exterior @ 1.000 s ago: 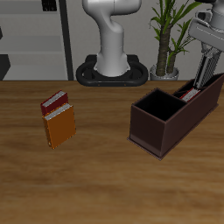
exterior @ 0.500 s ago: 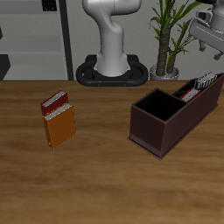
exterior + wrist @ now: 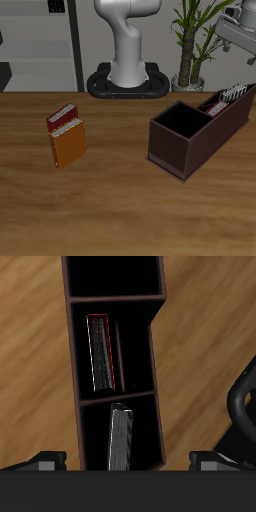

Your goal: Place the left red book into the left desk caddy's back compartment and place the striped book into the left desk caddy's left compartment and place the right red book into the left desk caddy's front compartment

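Raised at upper right of frame, hand [image 3: 243, 30] above long dark maroon-brown caddy [image 3: 180, 150]; fingers apart, holding nothing. Inside: grey-and-black striped book [image 3: 121, 438], dark crimson book [image 3: 103, 354]. Small dark red book [image 3: 62, 119] on tabletop [image 3: 120, 200], centre-left.

The left desk caddy [image 3: 190, 140] is dark maroon-brown. The striped book [image 3: 121, 438] carries grey-and-black lengthwise stripes. A red-edged book [image 3: 100, 353] shows a dark striped face. On the brown wood-grain table [image 3: 110, 210] lie an orange-brown book [image 3: 69, 146] and a darker red one [image 3: 61, 117].
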